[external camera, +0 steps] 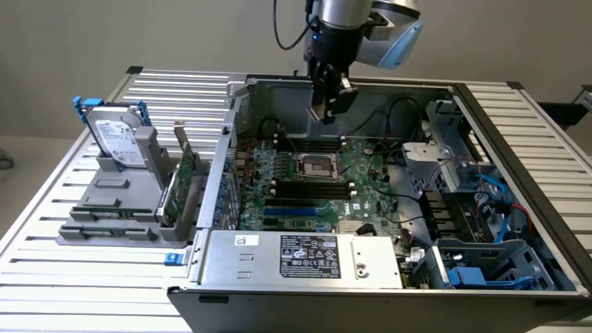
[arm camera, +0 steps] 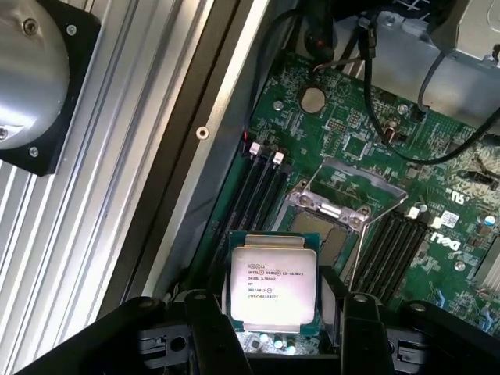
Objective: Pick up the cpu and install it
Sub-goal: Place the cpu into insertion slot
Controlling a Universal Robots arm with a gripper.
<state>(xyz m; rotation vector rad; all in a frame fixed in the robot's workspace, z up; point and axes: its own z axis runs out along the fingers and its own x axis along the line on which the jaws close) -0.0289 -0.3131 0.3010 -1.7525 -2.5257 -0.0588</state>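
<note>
The cpu (arm camera: 273, 287), a flat square chip with a silver top and printed text, sits between my gripper's (arm camera: 277, 316) black fingers (arm camera: 205, 328), which are shut on its edges. It hangs above the green motherboard (arm camera: 367, 133), a short way from the open socket (arm camera: 332, 207) with its metal load frame raised. In the exterior view my gripper (external camera: 328, 107) hovers inside the open computer case, above and behind the socket (external camera: 315, 166); the chip itself is hard to make out there.
A silver hard drive (external camera: 120, 139) and green cards (external camera: 185, 177) stand in a grey holder at the exterior view's left. The case wall (external camera: 227, 159), power supply (external camera: 306, 257), black cables (arm camera: 391, 117) and drive cages (external camera: 444, 152) surround the board.
</note>
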